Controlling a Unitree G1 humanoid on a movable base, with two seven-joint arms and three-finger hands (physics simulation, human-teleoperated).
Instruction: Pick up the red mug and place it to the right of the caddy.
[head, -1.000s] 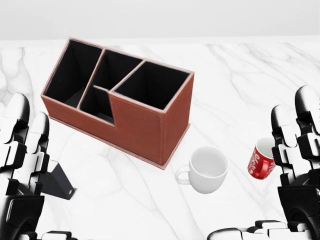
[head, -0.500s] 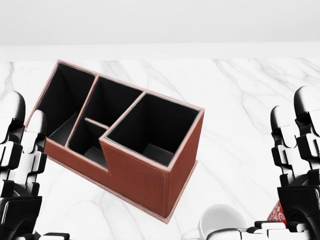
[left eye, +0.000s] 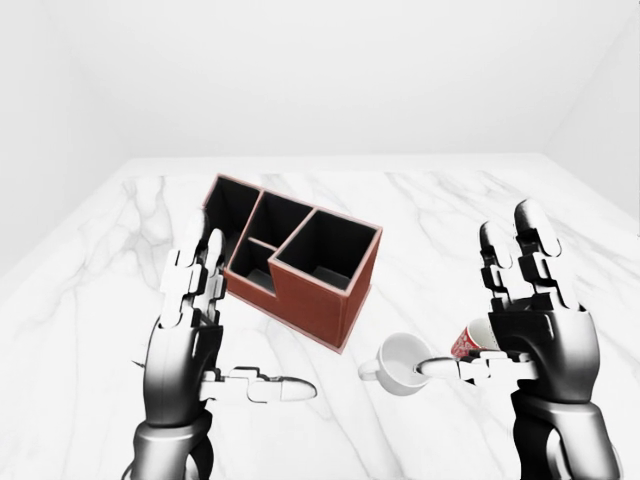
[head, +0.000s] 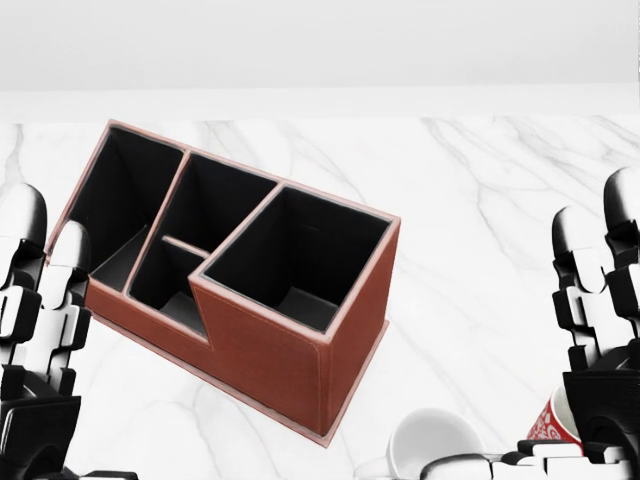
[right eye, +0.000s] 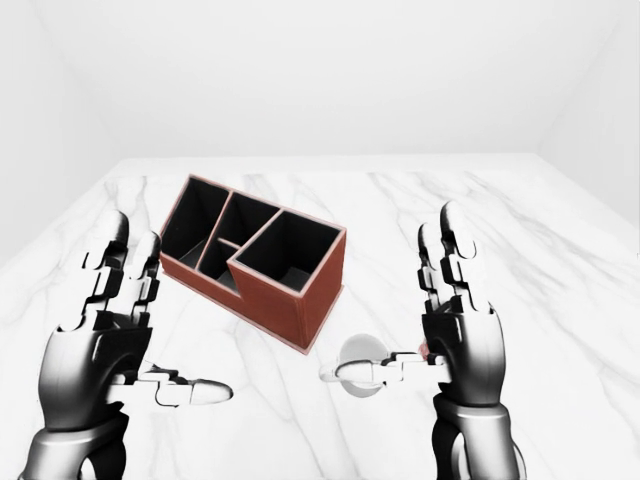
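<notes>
- Left-eye view shows a white marble table (left eye: 120, 270) that fills the lower part of the picture, with plain white walls behind it.
- On this table stands the brown caddy (left eye: 305, 290), turned at an angle, with four black compartments open to the top.
- Left hand (left eye: 190, 330) is raised to the left of the caddy and apart from it; its fingers are spread open, upright, the thumb stretched sideways, and it holds nothing.
- Right hand (left eye: 535, 325) is raised to the right of the caddy, fingers also open and upright, empty.
- White mug (left eye: 400, 362) lies below and right of the caddy's near corner, near it but not touching.
- Red mug (left eye: 468, 342), with white lettering, stands further right of the caddy, just beside the white mug, partly hidden behind the right hand.
</notes>
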